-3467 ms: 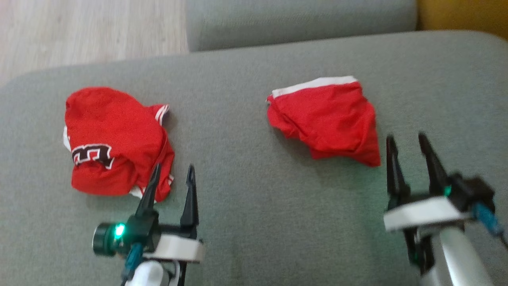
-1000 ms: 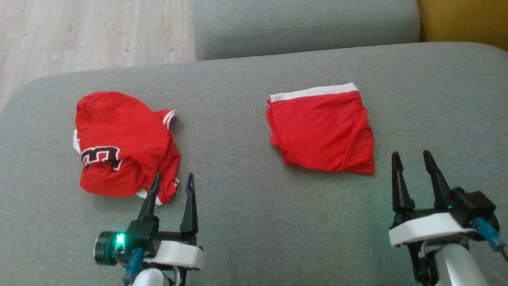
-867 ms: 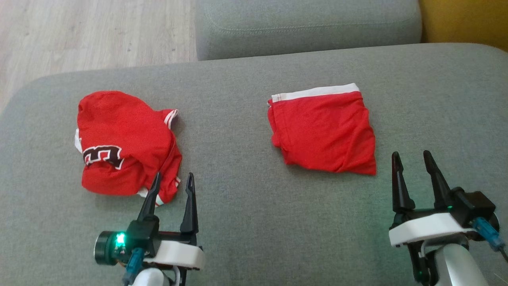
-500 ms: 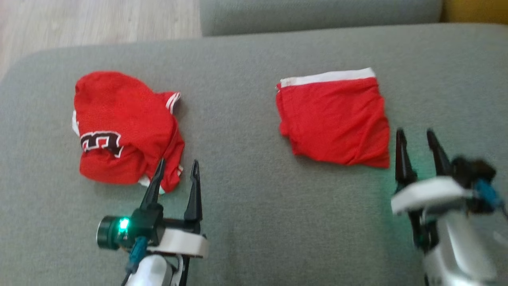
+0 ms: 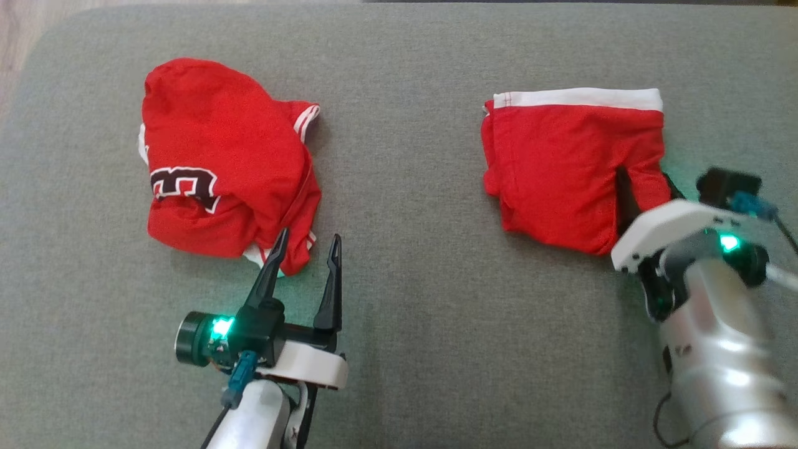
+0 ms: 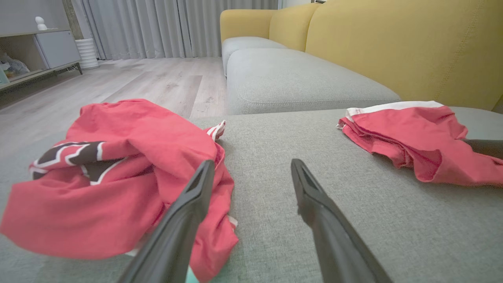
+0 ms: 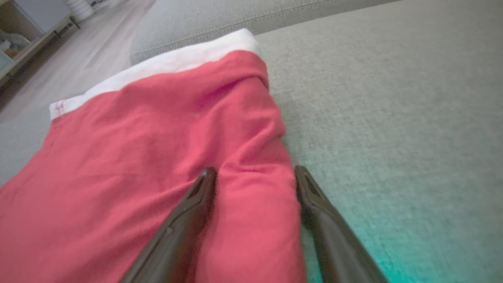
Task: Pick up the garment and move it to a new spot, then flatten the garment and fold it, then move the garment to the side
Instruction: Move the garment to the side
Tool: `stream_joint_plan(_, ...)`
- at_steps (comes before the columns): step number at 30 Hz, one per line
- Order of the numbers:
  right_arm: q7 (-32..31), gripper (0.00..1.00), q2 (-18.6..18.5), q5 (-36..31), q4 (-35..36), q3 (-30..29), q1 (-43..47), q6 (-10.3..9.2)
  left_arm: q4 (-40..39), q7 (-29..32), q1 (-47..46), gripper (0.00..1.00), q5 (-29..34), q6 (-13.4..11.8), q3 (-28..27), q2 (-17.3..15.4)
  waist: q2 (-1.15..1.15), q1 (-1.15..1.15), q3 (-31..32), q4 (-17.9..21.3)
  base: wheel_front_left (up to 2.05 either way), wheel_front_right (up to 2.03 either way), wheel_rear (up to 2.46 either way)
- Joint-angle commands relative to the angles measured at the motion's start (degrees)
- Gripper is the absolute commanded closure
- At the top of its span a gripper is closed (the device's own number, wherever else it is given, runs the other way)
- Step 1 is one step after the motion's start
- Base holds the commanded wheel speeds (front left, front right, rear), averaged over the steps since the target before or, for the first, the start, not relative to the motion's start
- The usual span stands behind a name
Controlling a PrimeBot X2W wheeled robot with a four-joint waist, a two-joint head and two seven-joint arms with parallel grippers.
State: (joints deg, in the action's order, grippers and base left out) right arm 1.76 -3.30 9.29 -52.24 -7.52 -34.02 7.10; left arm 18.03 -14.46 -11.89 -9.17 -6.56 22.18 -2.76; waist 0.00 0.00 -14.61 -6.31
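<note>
Two red garments lie on the grey sofa seat (image 5: pixel 411 280). At the left is a crumpled jersey (image 5: pixel 218 149) (image 6: pixel 110 177) with a dark numeral. At the right are folded shorts (image 5: pixel 561 162) (image 6: pixel 408 137) (image 7: pixel 149 137) with a white waistband along the far edge. My right gripper (image 5: pixel 644 176) (image 7: pixel 254 170) is open, its fingers straddling a raised fold at the shorts' near right edge. My left gripper (image 5: pixel 310 234) (image 6: pixel 251 164) is open and holds nothing; its left finger overlaps the jersey's near right corner in both views.
A second grey cushion (image 6: pixel 294 82) lies beyond the seat, with a yellow backrest (image 6: pixel 393 47) to its right. Wooden floor (image 6: pixel 157 78) and a low cabinet (image 6: pixel 39 51) are off the seat's far left. Bare seat separates the two garments.
The head camera has tipped down and closer. My right gripper has moved down and left from beside the shorts onto their near right edge. The left gripper keeps its place by the jersey.
</note>
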Motion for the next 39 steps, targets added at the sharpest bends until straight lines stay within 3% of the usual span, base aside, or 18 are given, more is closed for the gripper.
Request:
stream_joint_plan(1,-1.5,0.0,0.4,-0.4,-1.3,2.7,-2.1,0.39,-1.4,-0.5,-2.2,0.0,-0.5,-0.4,-1.2,-0.1,0.0,0.0,-0.2,-0.3,0.0,0.0,0.0)
stream_joint_plan(2,-2.0,0.24,0.3,-0.7,-2.5,3.7,-2.6,0.39,-1.4,-0.5,-2.2,0.0,-0.5,-0.5,-1.2,-0.1,0.0,0.0,-0.3,-0.3,0.0,0.0,0.0)
stream_joint_plan(3,-2.2,1.0,0.0,-1.3,-3.4,4.9,-3.0,0.39,-1.3,-0.5,-2.3,0.0,-0.5,-0.5,-1.2,-0.1,0.0,0.0,-0.3,-0.4,0.0,0.0,0.0)
stream_joint_plan(14,-1.6,1.0,-7.7,-3.4,-5.9,15.5,-6.9,0.39,-1.3,-0.5,-1.7,0.0,-0.6,-1.0,-2.6,-0.1,0.0,0.0,2.3,2.0,0.0,0.0,0.0)
stream_joint_plan(18,-2.8,1.0,-14.1,-4.3,-4.7,20.6,-7.6,0.39,-2.0,-0.5,-1.7,0.0,-0.8,-1.2,-2.7,-0.1,0.0,0.0,2.0,2.7,0.0,0.0,0.0)
stream_joint_plan(19,-2.8,1.0,-14.1,-4.3,-4.7,20.6,-7.6,0.39,-2.0,-0.5,-1.7,0.0,-0.8,-1.2,-2.7,-0.1,0.0,0.0,2.0,2.7,0.0,0.0,0.0)
stream_joint_plan(24,-3.6,1.0,-24.8,-5.2,-4.4,24.6,-7.9,0.39,-2.8,-0.5,-2.2,0.0,-0.7,-1.1,-3.0,-0.1,0.0,0.0,0.3,2.8,0.0,0.0,0.0)
stream_joint_plan(30,-2.9,1.0,-34.0,-5.1,-6.2,23.4,-8.9,0.39,-2.9,-0.5,-3.3,0.0,-0.1,-0.6,-3.6,-0.1,0.0,0.0,-2.2,2.0,0.0,0.0,0.0)
stream_joint_plan(39,-0.8,1.0,-36.6,-5.9,-10.1,18.3,-10.2,0.39,-2.9,-0.5,-4.4,0.0,0.5,-0.2,-4.1,-0.1,0.0,0.0,-4.1,1.2,0.0,0.0,0.0)
